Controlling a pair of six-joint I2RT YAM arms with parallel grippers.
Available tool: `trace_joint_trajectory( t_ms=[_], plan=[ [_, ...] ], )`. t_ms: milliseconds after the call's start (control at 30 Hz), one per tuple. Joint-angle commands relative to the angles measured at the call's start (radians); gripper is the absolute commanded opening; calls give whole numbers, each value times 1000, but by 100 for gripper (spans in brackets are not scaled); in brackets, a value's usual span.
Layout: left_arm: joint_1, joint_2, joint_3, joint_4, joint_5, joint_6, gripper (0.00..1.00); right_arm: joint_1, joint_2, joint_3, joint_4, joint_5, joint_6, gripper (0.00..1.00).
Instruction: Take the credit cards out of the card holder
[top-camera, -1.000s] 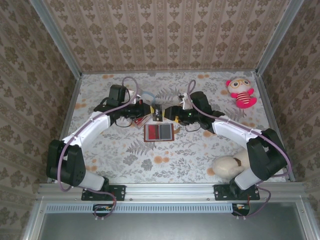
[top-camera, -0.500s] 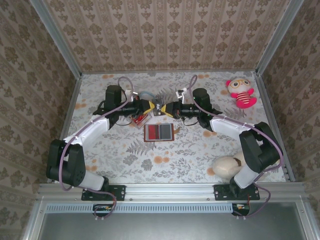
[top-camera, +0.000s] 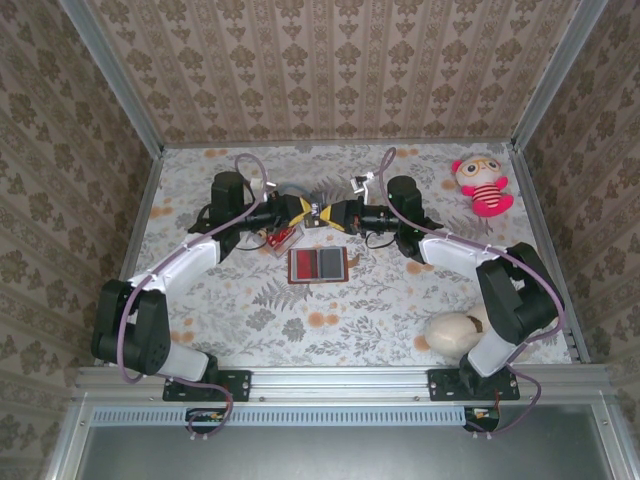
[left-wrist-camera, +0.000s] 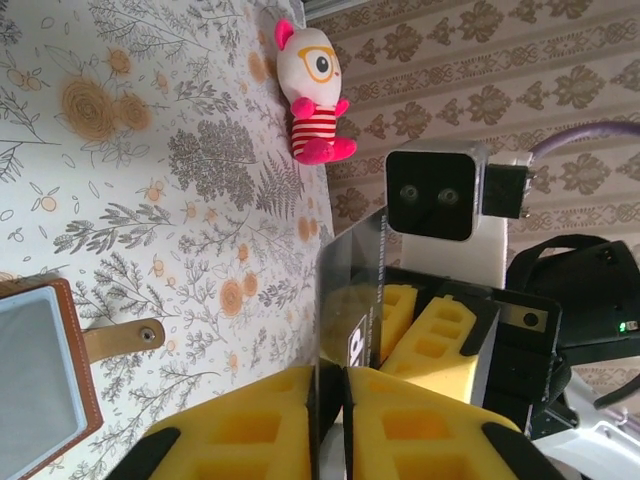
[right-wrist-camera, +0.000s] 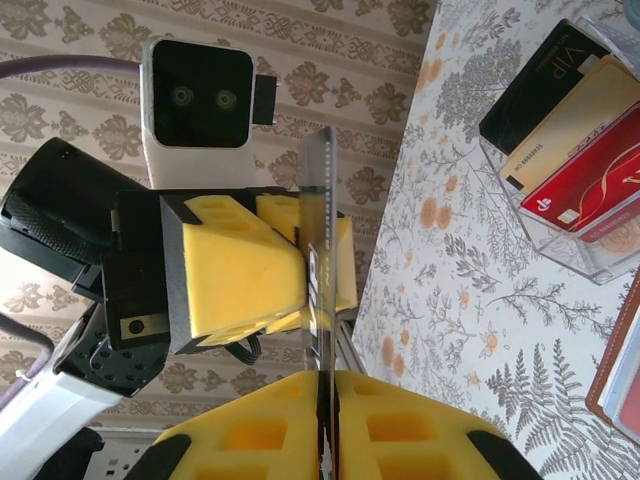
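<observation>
**A:** Item: credit card (left-wrist-camera: 350, 285). Location?

**B:** Off the worktop (top-camera: 400, 300), held on edge in the air between the two arms. The left end effector (left-wrist-camera: 328, 400) is pinched tight on one end and the right end effector (right-wrist-camera: 325, 415) on the other, foam pads flat on both faces.

**A:** Handling class?

**B:** Judged light, thin and stiff, with a little spring. The faces are glossy, so probably slippery, and a corner grip would likely let it pivot. Best hold: pads square across the flat faces, well in from the edge. One grip should let go only while the other is firm.

**A:** Item: card holder (top-camera: 318, 264)?

**B:** Lying open on the worktop, on the near side of the raised card, inner faces up, strap (left-wrist-camera: 120, 340) out to one side. Probably soft, flat and light. It may slide or lift when a card is drawn, so pin one cover down. I cannot tell whether cards remain inside.

**A:** Other stock?

**B:** Clear box (right-wrist-camera: 600, 250) just beside the holder, containing black, gold and red cards.
</observation>
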Motion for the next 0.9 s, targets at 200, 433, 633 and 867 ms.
trace_joint_trajectory(
  t_ms=[200, 433, 633, 867],
  plan=[
    [-3, -32, 94, -267, -77, 248, 0, 16, -82, 0, -309, 121, -199, 49],
    [7, -26, 243, -660, -366, 610, 0, 18, -190, 22, -605, 363, -359, 77],
    [16, -15, 317, -770, -585, 940, 0, 15, -240, 12, -750, 519, -425, 95],
    [36, 40, 373, -733, -771, 1227, 0, 5, -256, -13, -764, 574, -458, 100]
  ],
)
